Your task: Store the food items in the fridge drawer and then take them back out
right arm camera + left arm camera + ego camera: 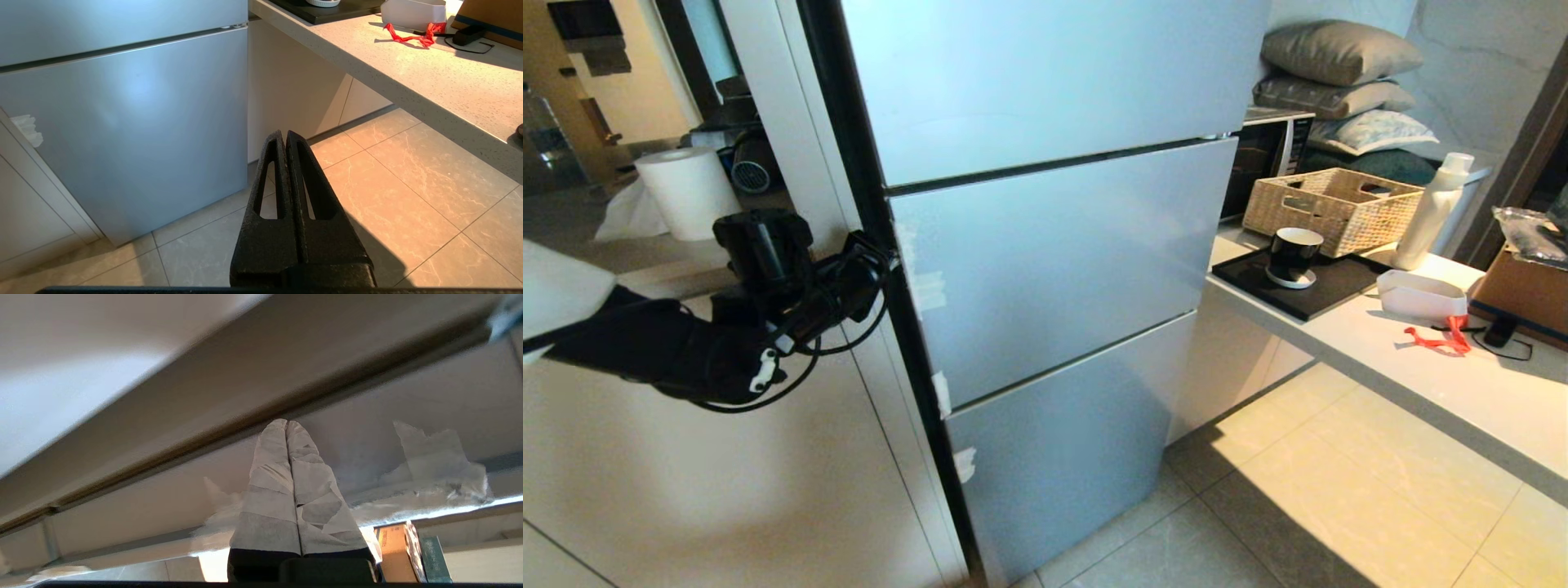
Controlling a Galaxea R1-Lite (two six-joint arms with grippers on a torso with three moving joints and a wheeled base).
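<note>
A tiled kitchen floor point(1323, 506) runs beneath a tall fridge point(1045, 269) with smooth, flat silvery-blue door panels, all closed; neither drawer nor food item shows. Right of the fridge, a speckled stone counter point(1462, 392) carries a woven basket point(1331, 208). At the fridge's left edge, the left gripper point(287, 424), tape-wrapped fingers pressed together, meets the door seam. Only the right wrist view shows the right gripper point(286, 136), closed, above the floor near the fridge's base

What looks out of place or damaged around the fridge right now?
Torn scraps of pale tape cling along the left edge of the fridge doors, ragged and peeling. On the counter, a red strap lies loose. Nothing is spilled.
</note>
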